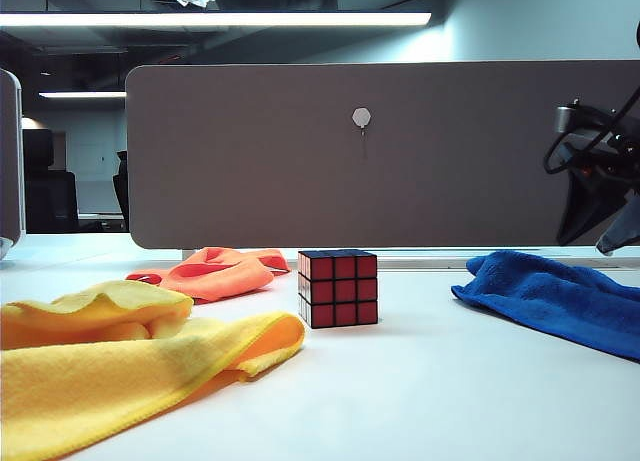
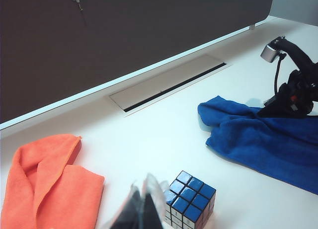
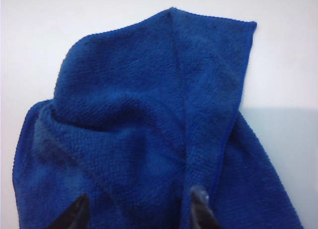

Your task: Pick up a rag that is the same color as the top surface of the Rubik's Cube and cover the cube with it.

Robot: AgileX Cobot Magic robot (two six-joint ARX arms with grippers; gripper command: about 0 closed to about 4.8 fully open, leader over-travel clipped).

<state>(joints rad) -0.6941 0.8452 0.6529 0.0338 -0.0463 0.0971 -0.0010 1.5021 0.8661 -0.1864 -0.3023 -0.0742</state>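
You are looking across a smooth white tabletop (image 1: pixel 430 381) backed by a long grey rounded-corner divider panel (image 1: pixel 300 161) with 1 small hexagonal white fitting (image 1: pixel 361 116). A recessed grey cable slot (image 2: pixel 169 85) runs along its foot. Behind, 2 fluorescent ceiling strips (image 1: pixel 215 19) light a dim office with a dark chair (image 1: pixel 45 196).

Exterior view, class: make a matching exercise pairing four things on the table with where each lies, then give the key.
Things:
1. yellow cloth
2. orange cloth
3. Rubik's Cube
4. blue rag

Places:
A. middle of the table
B. right side, below the right gripper
C. near left corner
D. just left of the cube, further back

Pairs: 1-C, 2-D, 3-A, 4-B
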